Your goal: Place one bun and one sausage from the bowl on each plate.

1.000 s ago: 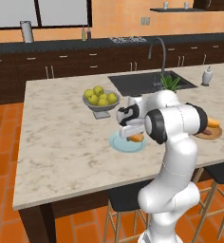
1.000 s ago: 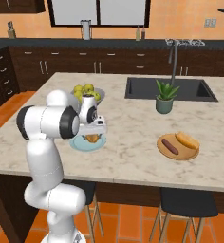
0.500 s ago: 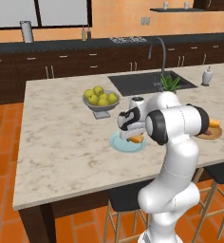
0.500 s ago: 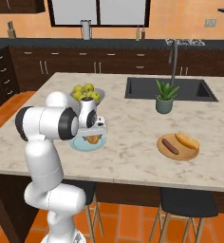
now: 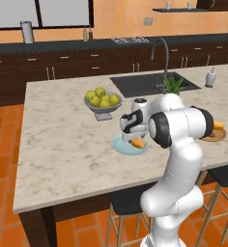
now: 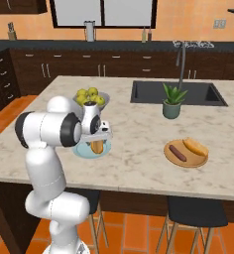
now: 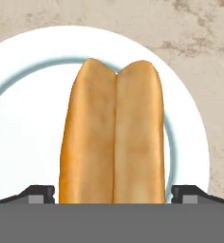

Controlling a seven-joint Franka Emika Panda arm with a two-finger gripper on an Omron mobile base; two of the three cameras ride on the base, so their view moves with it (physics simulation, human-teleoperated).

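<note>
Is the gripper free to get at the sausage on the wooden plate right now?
Probably yes. The gripper is open over the bun on the white plate. The sausage lies uncovered on the wooden plate, with bare counter between.

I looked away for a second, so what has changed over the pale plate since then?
The bun has settled on the pale plate, and the pincer has let go of it, now open around it. Nothing grasped. The wooden plate with bun and sausage and the fruit bowl stayed put.
</note>
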